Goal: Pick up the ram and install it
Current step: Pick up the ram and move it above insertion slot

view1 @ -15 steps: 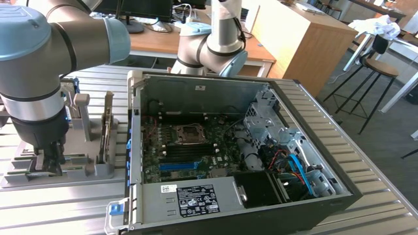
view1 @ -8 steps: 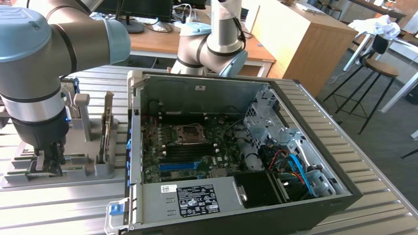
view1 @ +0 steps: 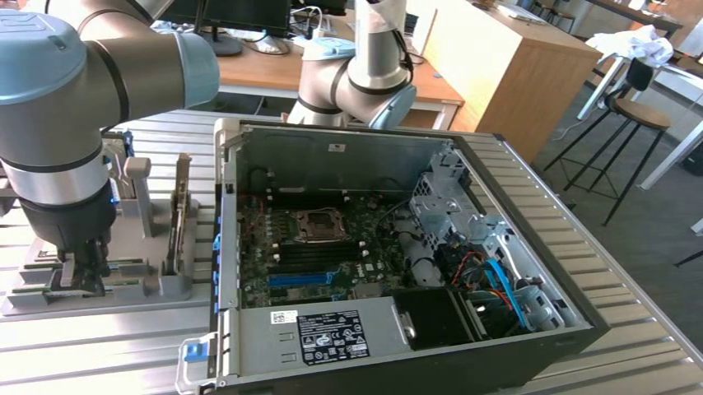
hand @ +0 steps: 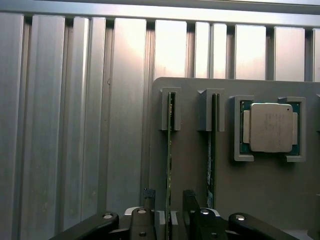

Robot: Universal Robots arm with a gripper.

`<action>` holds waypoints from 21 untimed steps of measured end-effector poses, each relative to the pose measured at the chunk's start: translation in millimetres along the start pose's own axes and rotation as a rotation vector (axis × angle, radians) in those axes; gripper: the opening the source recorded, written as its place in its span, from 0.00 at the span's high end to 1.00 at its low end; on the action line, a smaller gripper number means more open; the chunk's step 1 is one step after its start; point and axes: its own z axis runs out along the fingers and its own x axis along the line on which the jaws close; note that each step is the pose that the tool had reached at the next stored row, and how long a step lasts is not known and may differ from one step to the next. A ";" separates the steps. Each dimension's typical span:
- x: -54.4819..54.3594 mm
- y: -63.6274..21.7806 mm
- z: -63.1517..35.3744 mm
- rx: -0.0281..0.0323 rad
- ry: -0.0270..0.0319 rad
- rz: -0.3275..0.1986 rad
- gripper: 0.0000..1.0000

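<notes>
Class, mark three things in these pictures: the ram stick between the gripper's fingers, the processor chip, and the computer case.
ram stick (hand: 169,150), wrist view, thin edge facing the camera.
processor chip (hand: 270,127), wrist view, centre of its silver lid.
computer case (view1: 329,158), exterior view, bare inner wall.

Claw (hand: 169,199) downward, jaws wide apart

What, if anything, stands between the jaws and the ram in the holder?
Nothing visible does. The gripper has its jaws open on either side of the ram, which stands on edge in the grey holder; the second stick and the processor sit aside.
</notes>
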 end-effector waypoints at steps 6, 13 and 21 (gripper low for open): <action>0.0 0.0 0.0 0.0000 0.0000 0.000 0.73; 0.0 0.0 0.7 0.0001 -0.0001 0.000 0.73; 0.0 0.0 0.6 0.0000 -0.0001 0.000 0.73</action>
